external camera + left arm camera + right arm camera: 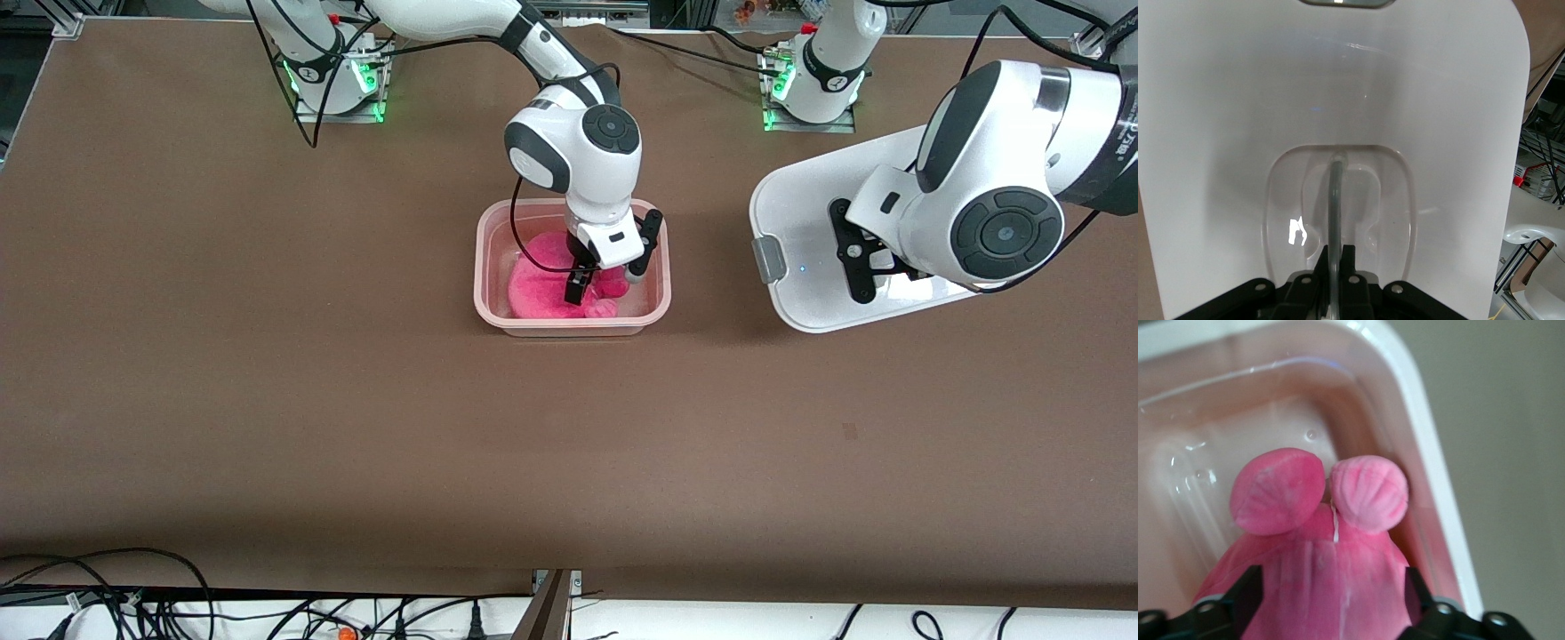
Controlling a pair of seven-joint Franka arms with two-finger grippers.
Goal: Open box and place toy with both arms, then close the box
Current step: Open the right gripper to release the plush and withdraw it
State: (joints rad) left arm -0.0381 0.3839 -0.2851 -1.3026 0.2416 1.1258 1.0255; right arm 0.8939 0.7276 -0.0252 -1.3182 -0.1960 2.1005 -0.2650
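The pale-pink box stands open in the middle of the table, with the pink plush toy lying inside it. My right gripper is above the box, its fingers spread wide on either side of the toy. In the right wrist view the toy fills the gap between the fingers of the right gripper, its two ears toward the box wall. My left gripper is shut on the clear handle of the white lid and holds it tilted, toward the left arm's end of the table. In the left wrist view the left gripper clamps that handle.
A grey clip shows on the lid's edge that faces the box. The two arm bases stand along the table's edge farthest from the front camera. Cables hang along the table's near edge.
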